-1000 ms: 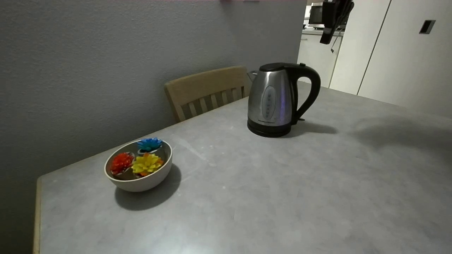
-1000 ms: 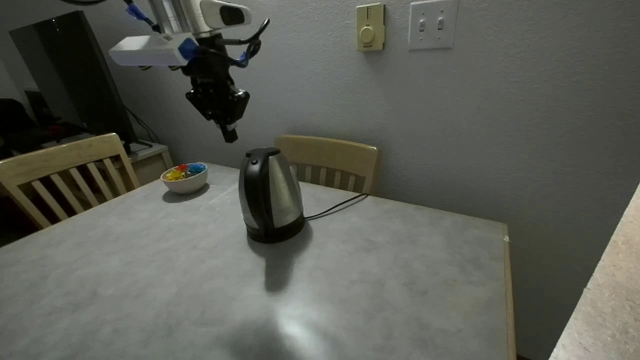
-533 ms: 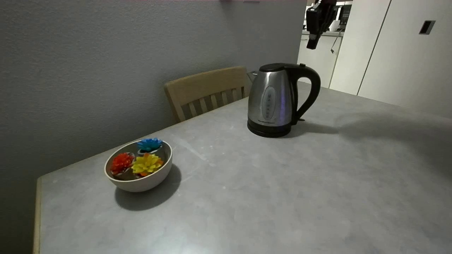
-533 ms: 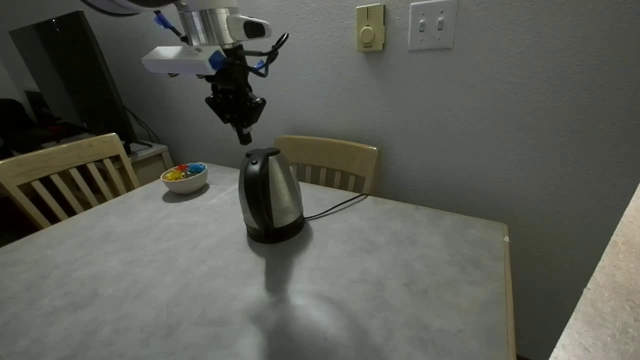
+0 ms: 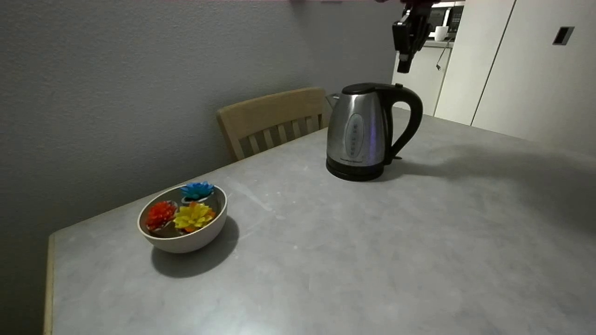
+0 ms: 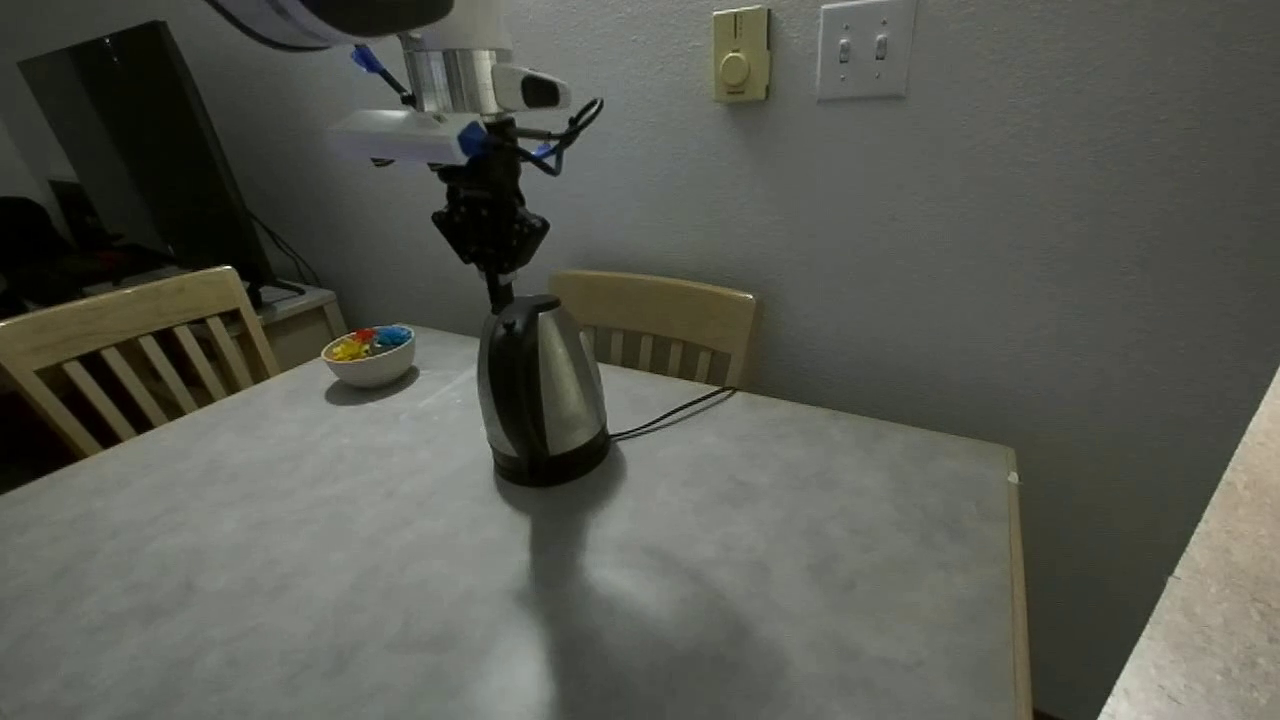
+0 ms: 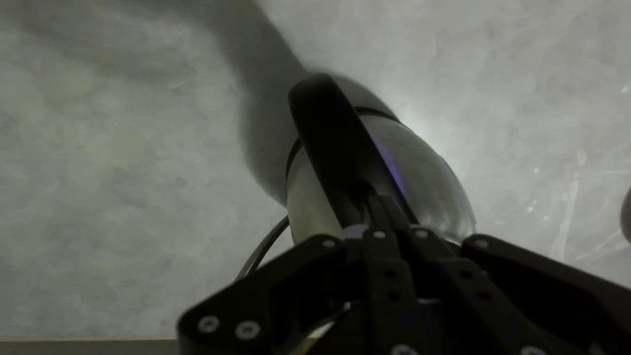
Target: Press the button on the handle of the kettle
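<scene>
Though the wrist view kinda hides the gap, an exterior view's got it: bowl (image 5: 187, 244) left, then kettle (image 5: 356, 135) right, far side of the table (image 5: 326, 260), gripper (image 5: 404, 69) pinched together, holding nothing, just above the handle (image 5: 416, 111) button (image 5: 399, 85)

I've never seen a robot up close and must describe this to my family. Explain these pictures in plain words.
The machine is a single robot arm ending in a black gripper with two fingers. Both exterior views are taken from outside the robot and look across the table. The wrist view is taken from the arm itself, looking down past the fingers onto the kettle. This steel-and-black kettle stands on the table, and so does a pale bowl holding red, yellow and blue flower shapes. Nothing is held: the fingers are closed together above the button on the kettle's handle; an exterior view shows space beneath their tips. The job is to press that button, which seems not yet done.
</scene>
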